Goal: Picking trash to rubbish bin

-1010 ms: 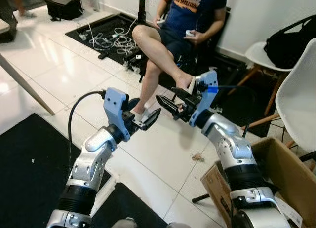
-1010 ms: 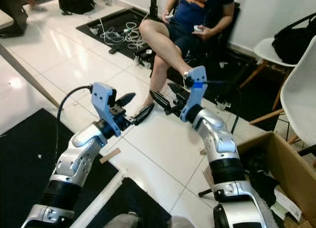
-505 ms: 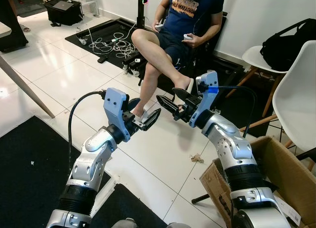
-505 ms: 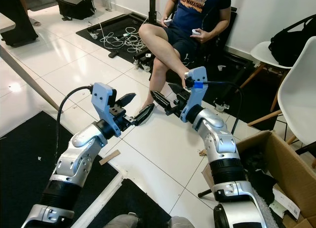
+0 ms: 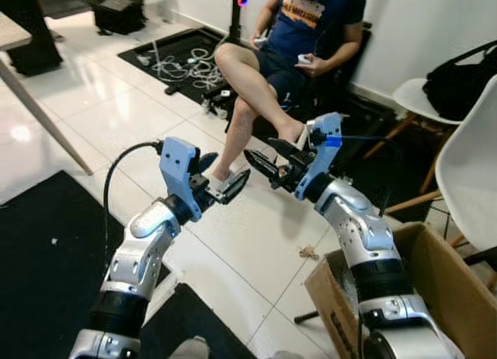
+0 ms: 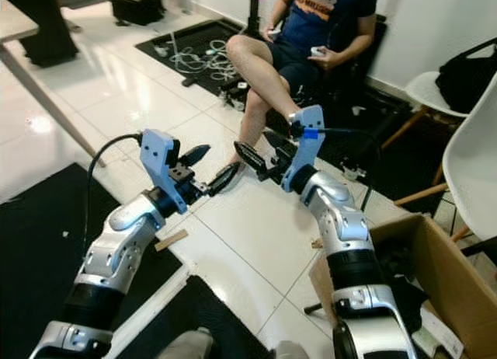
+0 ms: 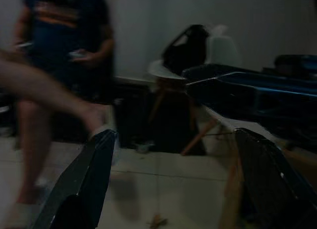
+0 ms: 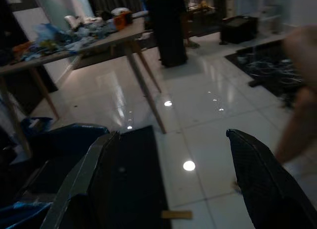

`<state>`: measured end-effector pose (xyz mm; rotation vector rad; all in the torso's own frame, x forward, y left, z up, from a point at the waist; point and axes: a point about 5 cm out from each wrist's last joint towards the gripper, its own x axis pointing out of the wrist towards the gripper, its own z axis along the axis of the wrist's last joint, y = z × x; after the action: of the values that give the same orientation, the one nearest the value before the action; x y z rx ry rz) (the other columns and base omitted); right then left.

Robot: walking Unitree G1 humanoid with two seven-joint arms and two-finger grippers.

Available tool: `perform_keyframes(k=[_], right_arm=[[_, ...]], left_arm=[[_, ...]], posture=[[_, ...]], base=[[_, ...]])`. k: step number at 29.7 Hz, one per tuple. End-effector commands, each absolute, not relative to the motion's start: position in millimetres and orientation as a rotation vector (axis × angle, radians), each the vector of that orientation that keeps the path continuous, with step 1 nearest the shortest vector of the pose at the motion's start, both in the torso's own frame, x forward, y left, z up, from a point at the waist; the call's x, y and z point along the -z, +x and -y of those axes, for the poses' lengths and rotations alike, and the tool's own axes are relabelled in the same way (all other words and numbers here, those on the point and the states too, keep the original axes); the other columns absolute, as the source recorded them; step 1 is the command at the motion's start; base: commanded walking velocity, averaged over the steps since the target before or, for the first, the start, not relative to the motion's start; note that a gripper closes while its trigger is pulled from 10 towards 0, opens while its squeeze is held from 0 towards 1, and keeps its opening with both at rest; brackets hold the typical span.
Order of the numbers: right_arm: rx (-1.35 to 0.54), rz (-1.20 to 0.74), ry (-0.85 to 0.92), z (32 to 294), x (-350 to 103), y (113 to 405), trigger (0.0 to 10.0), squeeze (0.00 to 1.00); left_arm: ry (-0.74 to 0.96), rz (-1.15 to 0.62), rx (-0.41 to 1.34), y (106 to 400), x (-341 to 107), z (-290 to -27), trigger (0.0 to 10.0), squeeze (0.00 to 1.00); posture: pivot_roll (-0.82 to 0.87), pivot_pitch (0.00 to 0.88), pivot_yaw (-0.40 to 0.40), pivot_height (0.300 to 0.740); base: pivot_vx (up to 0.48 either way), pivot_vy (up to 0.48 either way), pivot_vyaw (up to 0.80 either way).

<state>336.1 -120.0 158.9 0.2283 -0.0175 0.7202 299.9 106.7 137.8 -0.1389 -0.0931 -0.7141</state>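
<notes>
Both arms are raised over the white tiled floor (image 5: pixel 93 118), with the two grippers pointed toward each other and their tips a short way apart. The left gripper (image 5: pixel 221 176) is held with its fingers spread wide and nothing between them; the right gripper (image 5: pixel 268 158) is likewise spread wide and empty. Below the right gripper's fingers and nearer the robot, a small scrap of brown trash (image 5: pixel 309 253) lies on the tiles, just beside the open cardboard box (image 5: pixel 446 277) that stands by the right forearm. A flat wooden stick (image 6: pixel 172 240) lies at the edge of the black mat (image 5: pixel 46 258) beneath the left arm. Beyond the fingers, a seated person's crossed leg (image 5: pixel 252 91) is seen, with white chairs (image 5: pixel 470 165) off to the right.
</notes>
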Motion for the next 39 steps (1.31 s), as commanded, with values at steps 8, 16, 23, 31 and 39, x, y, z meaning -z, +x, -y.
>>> perform_keyframes(k=[8, 16, 23, 31, 39], right_arm=[[-0.707, 0.011, 0.242, 122.5, -157.9, 336.1, 10.0, 0.0], [-0.706, 0.01, 0.244, 122.5, -157.1, 336.2, 10.0, 0.0], [-0.706, 0.011, 0.248, 122.7, -157.1, 336.3, 10.0, 0.0], [-0.712, 0.011, 0.242, 122.3, -157.3, 336.0, 10.0, 0.0], [-0.71, 0.011, 0.251, 123.1, -157.4, 336.4, 10.0, 0.0]], left_arm=[[-0.132, 0.081, 0.723, 299.7, -136.6, -105.3, 10.0, 0.0], [-0.125, 0.077, 0.728, 299.7, -135.4, -105.1, 10.0, 0.0], [-0.122, 0.077, 0.727, 300.0, -135.1, -105.0, 10.0, 0.0], [-0.115, 0.087, 0.713, 301.0, -135.7, -105.8, 10.0, 0.0], [-0.107, 0.093, 0.702, 301.8, -136.0, -106.1, 10.0, 0.0]], posture=[[-0.03, 0.0, -0.042, 0.74], [-0.02, 0.0, -0.045, 0.74], [-0.03, 0.0, -0.045, 0.74], [-0.03, 0.0, -0.042, 0.74], [-0.04, 0.0, -0.041, 0.74]], base=[[0.0, 0.0, 0.0], [0.0, 0.0, 0.0], [0.0, 0.0, 0.0], [0.0, 0.0, 0.0], [0.0, 0.0, 0.0]])
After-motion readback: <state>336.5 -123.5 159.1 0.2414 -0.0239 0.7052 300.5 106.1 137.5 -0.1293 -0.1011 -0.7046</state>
